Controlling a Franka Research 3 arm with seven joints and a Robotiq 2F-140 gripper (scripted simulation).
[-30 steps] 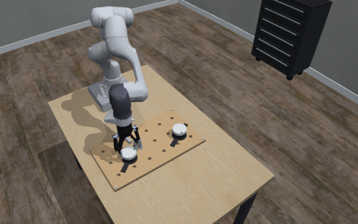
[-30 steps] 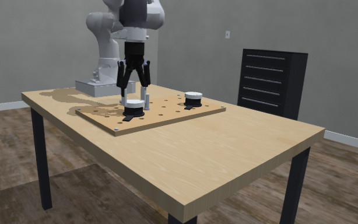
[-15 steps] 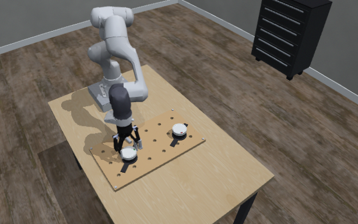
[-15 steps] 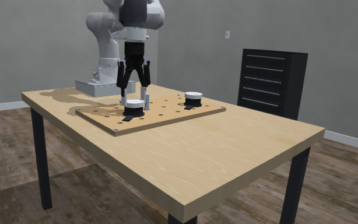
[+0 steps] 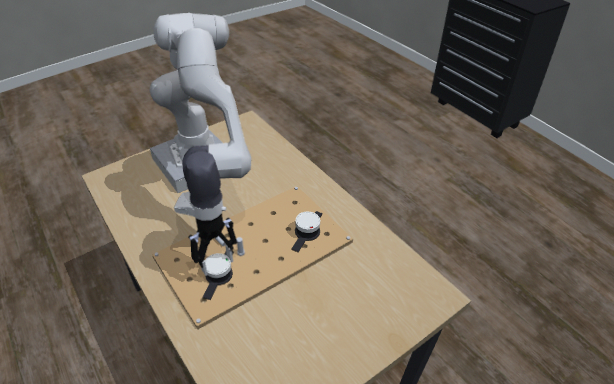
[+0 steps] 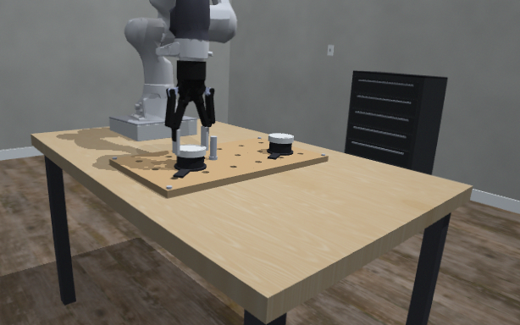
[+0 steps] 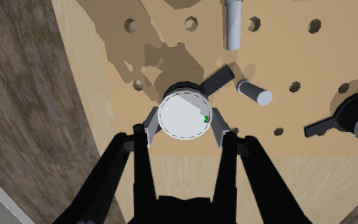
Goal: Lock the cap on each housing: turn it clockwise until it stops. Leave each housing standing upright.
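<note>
On the pegboard [image 5: 280,247], at about 7 o'clock from its middle in my top view, sits the near housing [image 6: 190,162] with its white cap [image 7: 184,116]. I've got the end effector [image 7: 184,131] straight down over it, partly open, both grey pads [image 7: 150,131] clamped on the cap's sides at 9 and 3 o'clock in the wrist cam. Tiny green mark [image 7: 205,118] on the cap rim at 3 o'clock. Housing stands upright, black tab [image 5: 210,291] poking out toward the worktop [image 5: 325,320] edge. Second housing [image 6: 279,147] is well apart at 2 o'clock, upright, with a white cap [image 5: 307,220] showing a red mark [image 5: 312,227]. One grey peg stands just beside the gripped one, another lies on its side.
</note>
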